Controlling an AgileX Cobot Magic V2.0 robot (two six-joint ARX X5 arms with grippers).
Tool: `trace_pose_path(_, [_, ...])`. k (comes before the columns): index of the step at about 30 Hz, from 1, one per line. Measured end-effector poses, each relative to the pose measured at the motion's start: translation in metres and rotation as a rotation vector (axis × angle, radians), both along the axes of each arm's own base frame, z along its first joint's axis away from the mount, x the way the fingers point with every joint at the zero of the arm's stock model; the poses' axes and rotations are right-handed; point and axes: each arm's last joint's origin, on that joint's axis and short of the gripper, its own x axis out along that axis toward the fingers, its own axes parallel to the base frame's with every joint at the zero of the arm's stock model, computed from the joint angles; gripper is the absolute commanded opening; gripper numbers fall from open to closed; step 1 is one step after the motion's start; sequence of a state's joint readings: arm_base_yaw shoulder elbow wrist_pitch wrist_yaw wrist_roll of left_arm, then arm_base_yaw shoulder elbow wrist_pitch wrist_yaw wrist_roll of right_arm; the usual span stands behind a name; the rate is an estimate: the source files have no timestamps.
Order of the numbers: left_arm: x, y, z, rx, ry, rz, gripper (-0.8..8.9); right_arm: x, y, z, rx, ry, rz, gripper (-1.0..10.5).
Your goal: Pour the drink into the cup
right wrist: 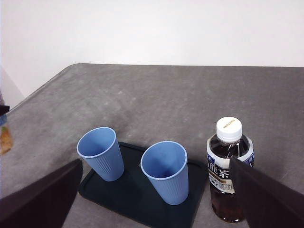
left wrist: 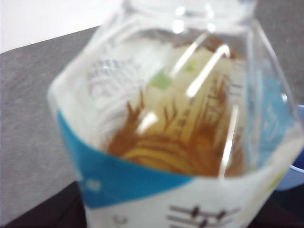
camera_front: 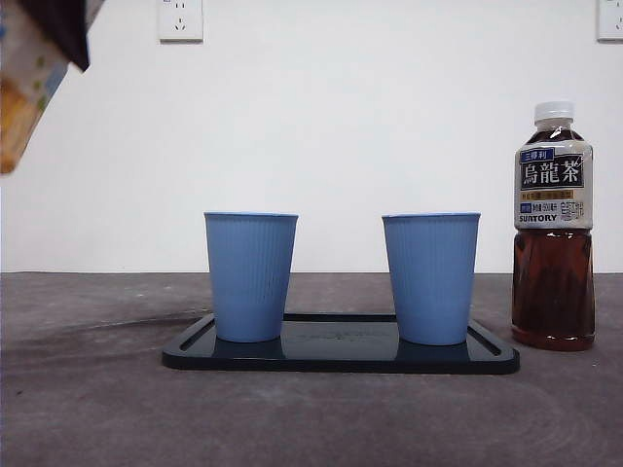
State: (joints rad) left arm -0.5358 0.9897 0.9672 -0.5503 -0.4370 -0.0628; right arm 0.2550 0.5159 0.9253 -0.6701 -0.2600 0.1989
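Two empty blue cups stand on a black tray: the left cup and the right cup. A tilted drink bottle with a blue and white label and a little amber liquid hangs high at the left. My left gripper is shut on it, its jaws hidden behind the bottle in the left wrist view. A blue cup rim peeks past that bottle. My right gripper is open above the table's near side, looking down on the cups.
A capped Suntory oolong tea bottle stands upright on the grey table just right of the tray. White wall sockets sit on the back wall.
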Motion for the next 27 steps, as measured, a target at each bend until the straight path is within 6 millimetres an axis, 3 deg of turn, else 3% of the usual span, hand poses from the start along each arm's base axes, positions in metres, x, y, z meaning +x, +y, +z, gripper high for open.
trace_pose_path(9, [0.002, 0.009, -0.062, -0.153, -0.123, -0.056, 2.47, 0.000, 0.000, 0.000, 0.000, 0.000, 0.000, 4.9])
trace_pose_path(27, [0.057, -0.007, -0.117, -0.277, -0.189, 0.016, 2.45, 0.003, -0.001, -0.003, -0.023, 0.029, -0.053, 4.9])
